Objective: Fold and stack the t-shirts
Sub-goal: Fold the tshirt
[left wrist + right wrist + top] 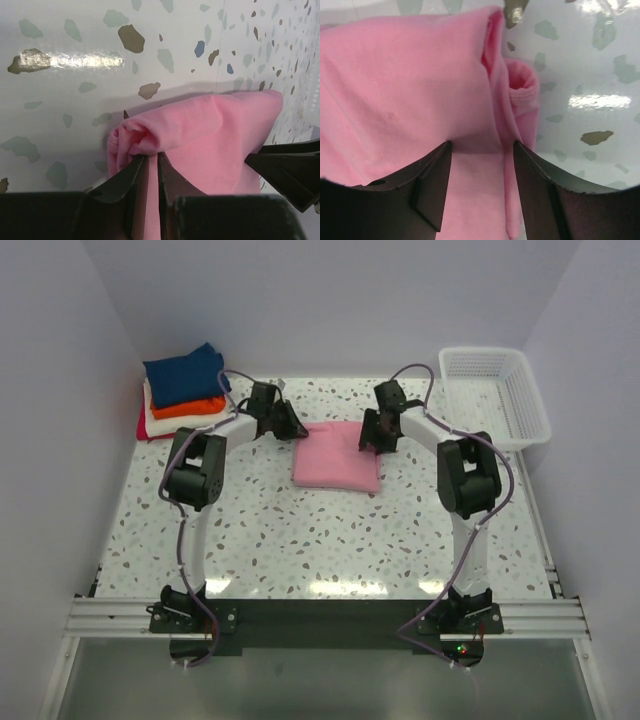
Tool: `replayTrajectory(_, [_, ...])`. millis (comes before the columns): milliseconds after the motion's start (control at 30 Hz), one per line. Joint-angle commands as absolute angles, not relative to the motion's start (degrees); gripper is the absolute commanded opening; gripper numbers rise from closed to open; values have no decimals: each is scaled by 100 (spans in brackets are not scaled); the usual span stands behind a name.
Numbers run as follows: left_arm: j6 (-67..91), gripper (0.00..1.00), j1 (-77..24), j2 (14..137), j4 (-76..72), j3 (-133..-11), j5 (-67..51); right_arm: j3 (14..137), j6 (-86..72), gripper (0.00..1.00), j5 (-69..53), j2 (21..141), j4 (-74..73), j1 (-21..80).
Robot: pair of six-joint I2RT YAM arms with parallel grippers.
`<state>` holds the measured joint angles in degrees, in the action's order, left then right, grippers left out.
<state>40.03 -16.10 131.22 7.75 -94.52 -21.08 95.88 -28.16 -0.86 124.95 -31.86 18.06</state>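
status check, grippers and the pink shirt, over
Left gripper shut on pink t-shirt corner. Right gripper open, fingers astride its folded edge. Folded stack far left, white mesh basket far right, neither in the way.

- left arm: rises from base, elbow bent high, forearm angled in toward far left corner of pink t-shirt
- left gripper: right at that corner, fingers pinched nearly together on bunched fold of shirt
- right arm: pretty much mirror pose, elbow up, wrist tipped down over far right corner of shirt
- right gripper: low on shirt there, fingers spread wide, cloth lying flat between them, not squeezed afaict
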Motion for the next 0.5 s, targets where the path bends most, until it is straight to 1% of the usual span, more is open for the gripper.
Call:
replayTrajectory(0, [4227, 18, -1485, 13114, 510, -9220, -1837, 9238, -2848, 57, 9, 12402, -3182, 1600])
replayTrajectory(233, [4184, 19, -1485, 12692, 492, -8930, -1898, 9132, -2751, 54, -158, 12226, -3243, 1600])
replayTrajectory(333, [4184, 21, -1485, 12411, 396, -8597, -1907, 8930, -2760, 54, -237, 12094, -3226, 1608])
replayTrajectory(467, [4376, 22, -1512, 11972, 89, -7825, -2012, 8492, -2769, 53, -220, 11770, -3103, 1722])
